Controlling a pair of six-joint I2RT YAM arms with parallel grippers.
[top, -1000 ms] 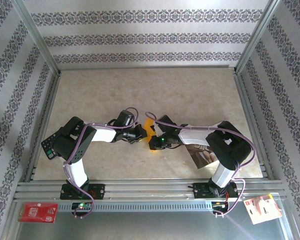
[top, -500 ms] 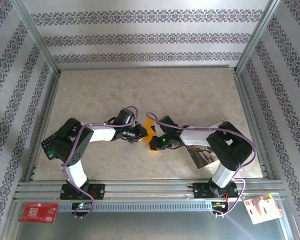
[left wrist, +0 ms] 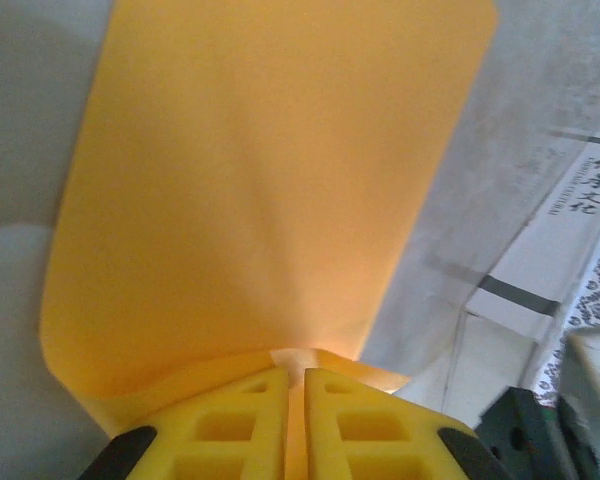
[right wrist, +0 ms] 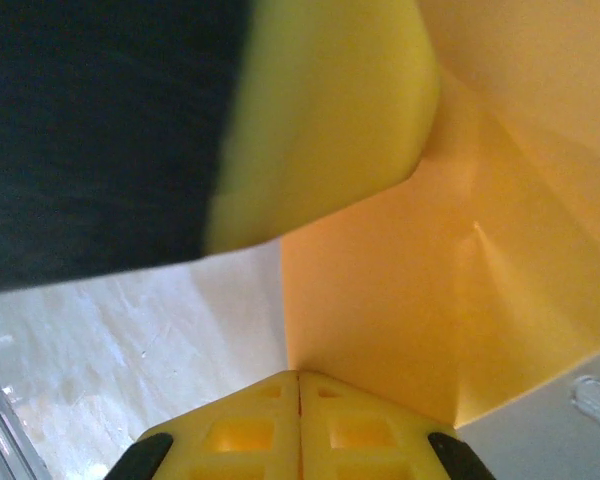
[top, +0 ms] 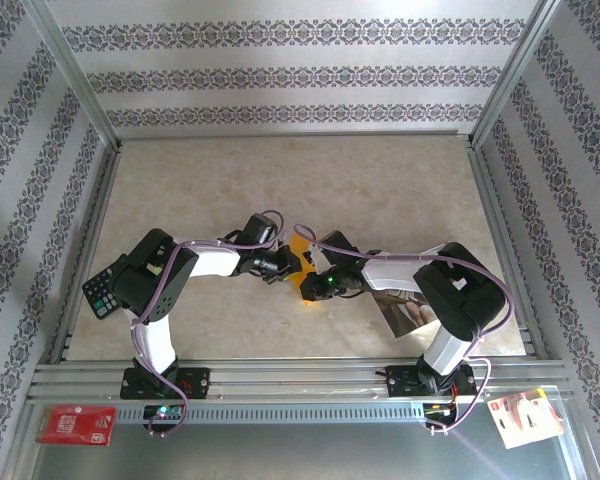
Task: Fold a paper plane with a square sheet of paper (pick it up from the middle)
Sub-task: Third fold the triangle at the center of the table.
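Note:
The orange square sheet of paper (top: 300,260) rests on the table's middle, held between both grippers. My left gripper (top: 283,268) is shut on it. In the left wrist view its yellow pads (left wrist: 250,420) pinch the near edge of the sheet (left wrist: 260,180), which curves up and away. My right gripper (top: 313,284) is shut on the sheet's lower edge (right wrist: 410,300), where a crease and a folded layer show. The right gripper (right wrist: 299,376) has its pads pressed together. A left finger (right wrist: 320,120) looms close above it. The arms hide the sheet's overall shape.
A glossy printed photo sheet (top: 405,312) lies under the right arm's forearm. A black keypad (top: 102,292) sits by the left arm's elbow. A red card (top: 75,425) and a second card (top: 525,415) rest on the front rail. A white box (left wrist: 570,230) stands beyond the sheet.
The left arm's elbow dipped outward and came back, and its wrist edged slightly right toward the right gripper. The sheet stays pinched by both grippers. The right arm has barely moved.

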